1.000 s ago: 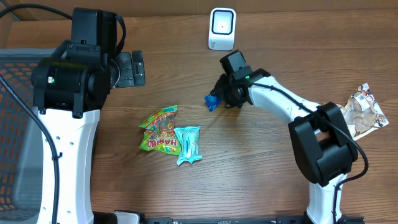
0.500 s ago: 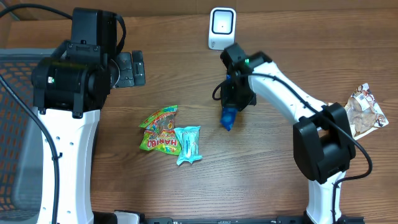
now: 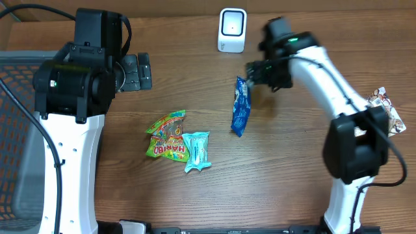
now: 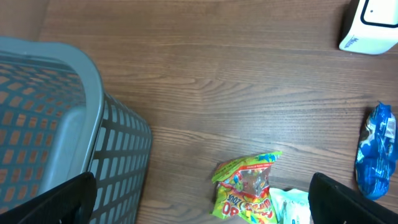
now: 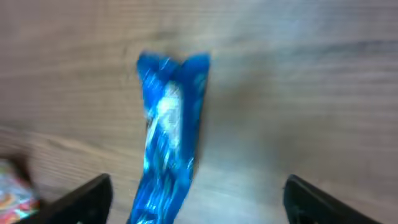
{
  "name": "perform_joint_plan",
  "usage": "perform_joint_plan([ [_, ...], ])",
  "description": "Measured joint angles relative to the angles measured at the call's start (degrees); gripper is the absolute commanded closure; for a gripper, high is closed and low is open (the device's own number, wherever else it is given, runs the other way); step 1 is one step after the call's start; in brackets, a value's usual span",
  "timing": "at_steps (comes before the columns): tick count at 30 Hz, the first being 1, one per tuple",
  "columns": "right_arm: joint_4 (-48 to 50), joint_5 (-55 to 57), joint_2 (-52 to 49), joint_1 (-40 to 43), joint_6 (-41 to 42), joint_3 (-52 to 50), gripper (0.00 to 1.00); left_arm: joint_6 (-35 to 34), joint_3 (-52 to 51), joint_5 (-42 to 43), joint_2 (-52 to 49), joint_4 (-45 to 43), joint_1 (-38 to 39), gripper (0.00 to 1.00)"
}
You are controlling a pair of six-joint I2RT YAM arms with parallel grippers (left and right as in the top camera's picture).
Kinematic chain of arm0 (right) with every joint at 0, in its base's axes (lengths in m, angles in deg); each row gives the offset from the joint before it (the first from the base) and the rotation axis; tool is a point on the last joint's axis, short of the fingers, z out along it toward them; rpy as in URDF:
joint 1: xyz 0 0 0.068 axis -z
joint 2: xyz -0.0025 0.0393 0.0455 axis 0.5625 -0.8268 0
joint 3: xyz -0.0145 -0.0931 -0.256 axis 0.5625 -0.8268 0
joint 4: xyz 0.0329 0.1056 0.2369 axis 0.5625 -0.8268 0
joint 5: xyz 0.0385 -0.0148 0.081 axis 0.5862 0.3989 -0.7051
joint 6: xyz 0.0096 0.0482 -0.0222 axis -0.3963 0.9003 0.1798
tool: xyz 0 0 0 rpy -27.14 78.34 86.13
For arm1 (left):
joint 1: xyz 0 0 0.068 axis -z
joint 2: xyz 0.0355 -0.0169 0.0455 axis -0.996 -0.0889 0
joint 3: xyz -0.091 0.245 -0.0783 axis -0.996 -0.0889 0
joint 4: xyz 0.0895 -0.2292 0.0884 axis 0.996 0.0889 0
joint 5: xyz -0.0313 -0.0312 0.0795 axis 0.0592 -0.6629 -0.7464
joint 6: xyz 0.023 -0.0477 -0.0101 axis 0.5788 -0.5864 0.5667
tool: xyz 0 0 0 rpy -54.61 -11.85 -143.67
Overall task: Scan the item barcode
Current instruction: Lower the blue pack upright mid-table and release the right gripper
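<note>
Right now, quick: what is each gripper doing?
Left gripper: jaws open, holding nothing.
Right gripper: jaws open, holding nothing; the blue packet lies on the table, not gripped.

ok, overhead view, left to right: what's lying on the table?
basket → Haribo bag → teal packet → blue packet → snack bag. Scanner left out, since it overlaps the blue packet sideways.

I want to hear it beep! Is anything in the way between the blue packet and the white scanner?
No, nothing visible is in the way. The blue packet lies flat on the table, and only bare wood runs from it to the white scanner. The open right hand hovers beside the packet's scanner-side end, not across the path.
</note>
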Motion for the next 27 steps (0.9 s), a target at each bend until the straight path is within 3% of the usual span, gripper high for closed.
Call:
perform_joint_plan([
  [3, 8.68, -12.44, 0.04, 6.23, -0.66, -7.15, 0.25, 0.0, 0.0, 0.0, 0.0, -0.02, 0.0, 0.01],
  [7, 14.69, -19.74, 0.02, 6.05, -0.76, -15.04, 0.34, 0.0, 0.0, 0.0, 0.0, -0.02, 0.0, 0.0],
  [10, 22.82, -24.37, 0.0, 4.63, 2.34, -21.75, 0.51, 0.0, 0.0, 0.0, 0.0, -0.04, 0.0, 0.0],
  [15, 38.8, -27.28, 0.04, 4.66, 12.9, -30.88, 0.69, 0.02, 0.0, 0.0, 0.0, -0.02, 0.0, 0.0],
  [19, 43.28, -29.4, 0.15, 3.93, 20.11, -34.45, 0.94, 0.0, 0.0, 0.0, 0.0, -0.02, 0.0, 0.0],
  [27, 41.16, -30.16, 0.59, 3.19, 23.74, -34.67, 0.96, 0.02, 0.0, 0.0, 0.0, 0.0, 0.0, 0.0],
])
